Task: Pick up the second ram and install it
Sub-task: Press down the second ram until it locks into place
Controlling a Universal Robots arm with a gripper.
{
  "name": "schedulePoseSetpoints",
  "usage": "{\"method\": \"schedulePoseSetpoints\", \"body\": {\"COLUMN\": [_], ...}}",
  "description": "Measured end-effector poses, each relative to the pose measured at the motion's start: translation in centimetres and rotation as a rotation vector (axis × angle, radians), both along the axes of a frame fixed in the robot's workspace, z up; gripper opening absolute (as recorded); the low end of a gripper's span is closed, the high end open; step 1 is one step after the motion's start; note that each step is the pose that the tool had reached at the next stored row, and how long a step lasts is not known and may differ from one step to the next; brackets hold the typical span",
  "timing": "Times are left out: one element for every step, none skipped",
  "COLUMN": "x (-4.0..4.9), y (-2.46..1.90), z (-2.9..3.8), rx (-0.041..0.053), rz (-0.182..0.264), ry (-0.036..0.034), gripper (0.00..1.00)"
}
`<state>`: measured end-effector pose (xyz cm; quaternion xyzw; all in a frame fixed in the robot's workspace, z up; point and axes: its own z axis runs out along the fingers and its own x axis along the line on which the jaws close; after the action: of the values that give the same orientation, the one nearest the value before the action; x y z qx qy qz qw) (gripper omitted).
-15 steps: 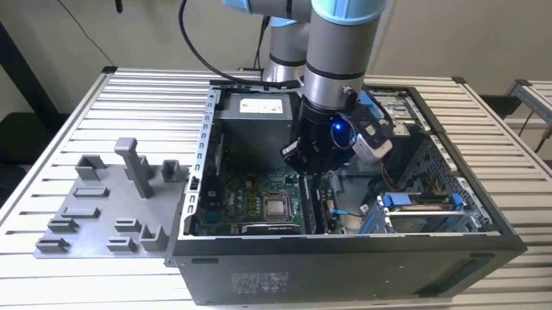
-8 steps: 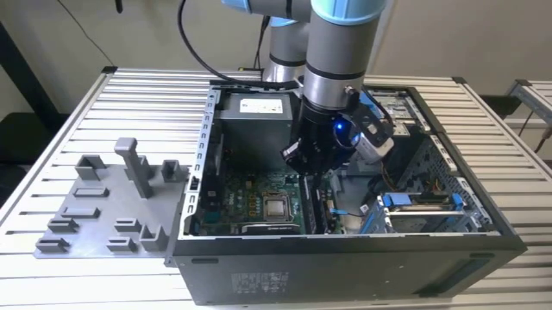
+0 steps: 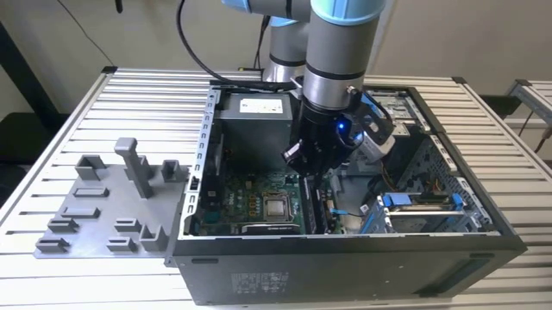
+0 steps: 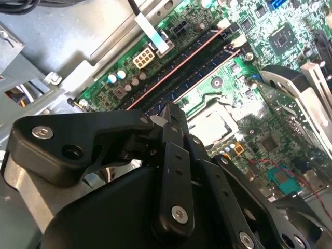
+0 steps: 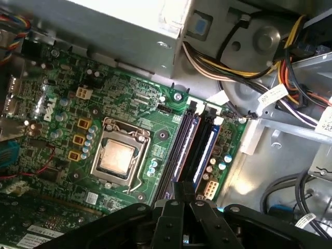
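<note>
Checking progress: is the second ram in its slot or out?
In: the second ram stands in its slot beside another stick, at the tool. Latched: cannot tell.

Setting: robotics lab or assembly test cell | Evidence: slatted aluminium desk (image 3: 483, 129), open computer case (image 3: 345, 271) beneath the pincer (image 3: 304, 169), grey plastic fixture tray (image 3: 95, 219) beside the case, bare walls behind
</note>
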<state>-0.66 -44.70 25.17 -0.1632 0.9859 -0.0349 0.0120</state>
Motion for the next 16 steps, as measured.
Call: {"method": "schedulePoseSetpoints", "body": {"x": [0.00, 0.00, 0.00, 0.00, 0.00, 0.00, 0.00, 0.00, 0.00, 0.00, 0.00, 0.00, 0.00, 0.00, 0.00, 0.00], "y": [0.00, 0.00, 0.00, 0.00, 0.00, 0.00, 0.00, 0.00, 0.00, 0.00, 0.00, 0.00, 0.00, 0.00, 0.00, 0.00], "z": [0.00, 0.00, 0.00, 0.00, 0.00, 0.00, 0.00, 0.00, 0.00, 0.00, 0.00, 0.00, 0.00, 0.00, 0.00, 0.00], "rx": [0.0000, 0.0000, -0.0001, -0.0002, -0.0003, -0.0006, -0.0007, -0.0009, -0.0011, -0.0013, -0.0013, -0.0013, -0.0013, -0.0014, -0.0014, -0.0014], "rz": [0.009, 0.018, 0.026, 0.035, 0.043, 0.051, 0.059, 0.067, 0.076, 0.085, 0.093, 0.102, 0.111, 0.120, 0.129, 0.138], "ry": [0.0000, 0.0000, -0.0001, 0.0000, 0.0000, 0.0000, 0.0000, 0.0000, 0.0000, 0.0000, 0.0000, 0.0000, 0.0000, 0.0000, 0.0000, 0.0000], "gripper": [0.11, 0.11, 0.11, 0.11, 0.11, 0.11, 0.11, 0.11, 0.11, 0.11, 0.11, 0.11, 0.11, 0.11, 0.11, 0.11]}}
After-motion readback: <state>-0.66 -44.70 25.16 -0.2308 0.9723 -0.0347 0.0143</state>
